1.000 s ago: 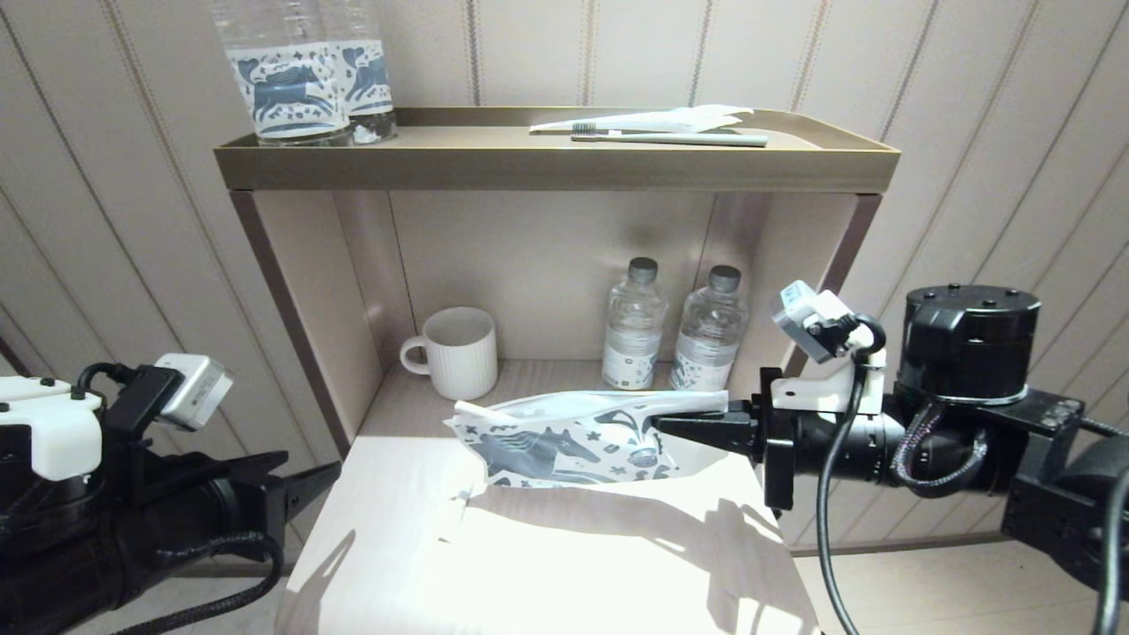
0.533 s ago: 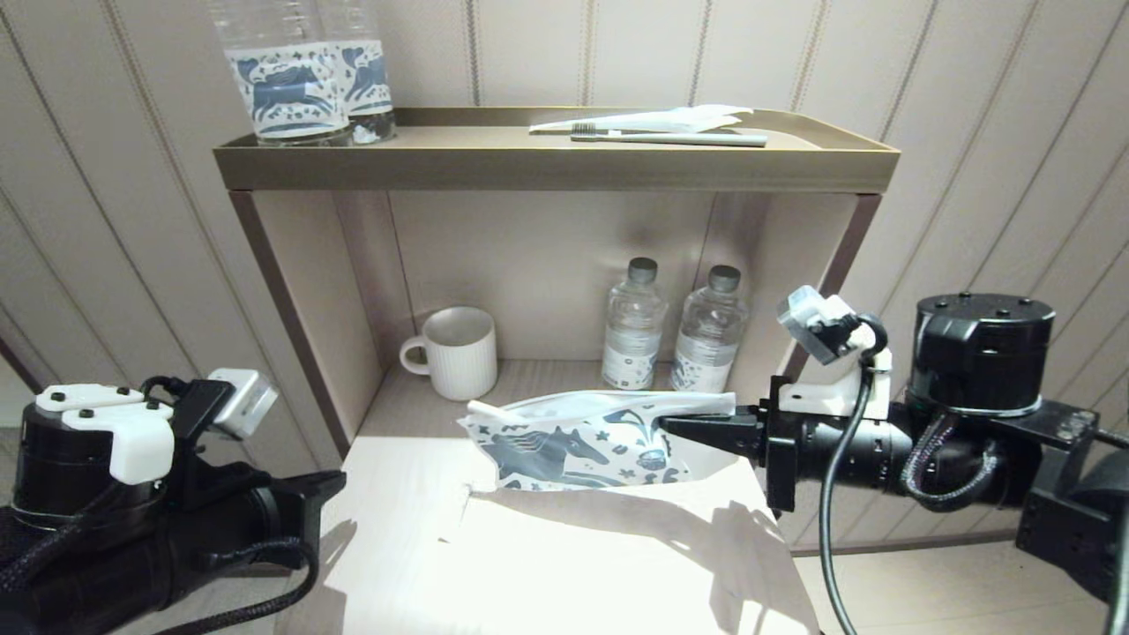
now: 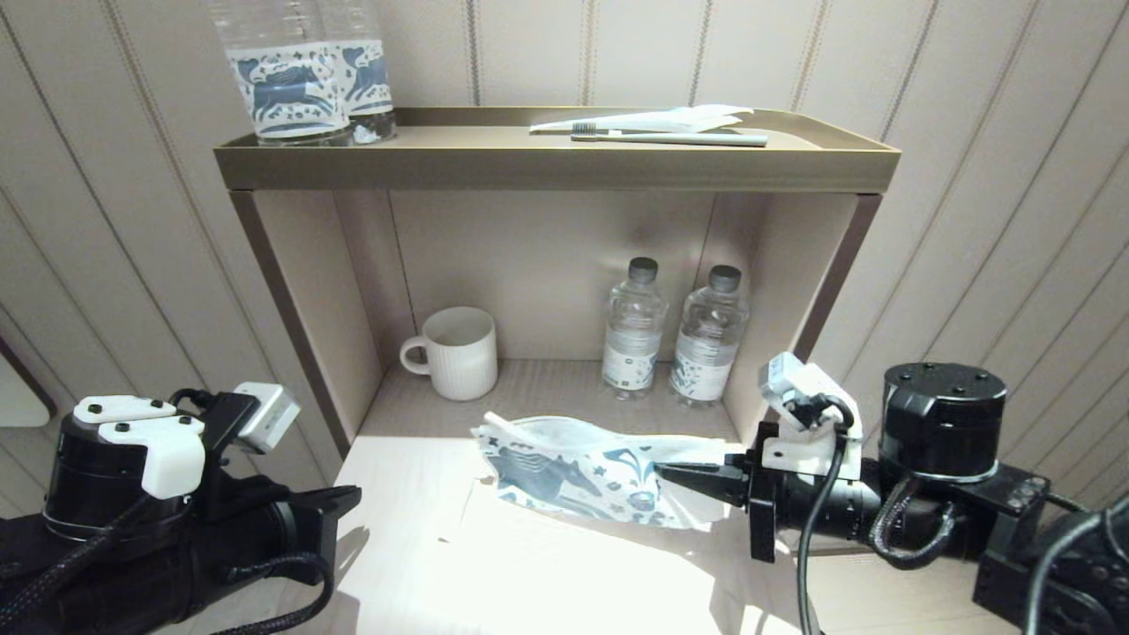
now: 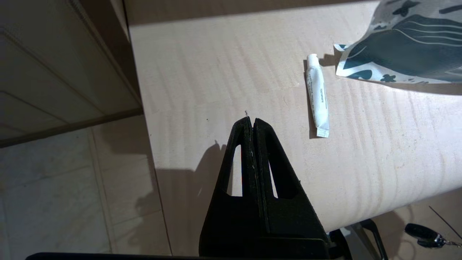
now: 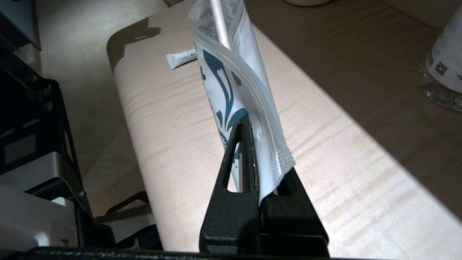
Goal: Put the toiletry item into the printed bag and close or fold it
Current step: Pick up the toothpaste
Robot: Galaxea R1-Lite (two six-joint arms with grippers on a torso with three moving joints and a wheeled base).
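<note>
The printed bag (image 3: 573, 472), white with a dark teal horse, hangs slanted just above the pale table (image 3: 564, 582). My right gripper (image 3: 668, 473) is shut on its right end (image 5: 231, 83). A white stick (image 3: 499, 420) pokes out of the bag's raised left end and shows inside it in the right wrist view (image 5: 219, 21). A small white tube (image 4: 317, 97) lies on the table beside the bag's corner (image 4: 404, 50); the right wrist view shows the tube (image 5: 182, 57) too. My left gripper (image 4: 252, 121) is shut and empty over the table's left edge (image 3: 348, 498).
The top shelf (image 3: 556, 168) carries a toothbrush (image 3: 670, 138), a white wrapper (image 3: 657, 119) and two horse-label bottles (image 3: 291, 84). In the niche behind the table stand a white mug (image 3: 454, 353) and two small water bottles (image 3: 633, 326).
My right gripper has sunk toward the table, and the bag has come down with it and tilted. My left arm has moved right and down, to the table's edge.
</note>
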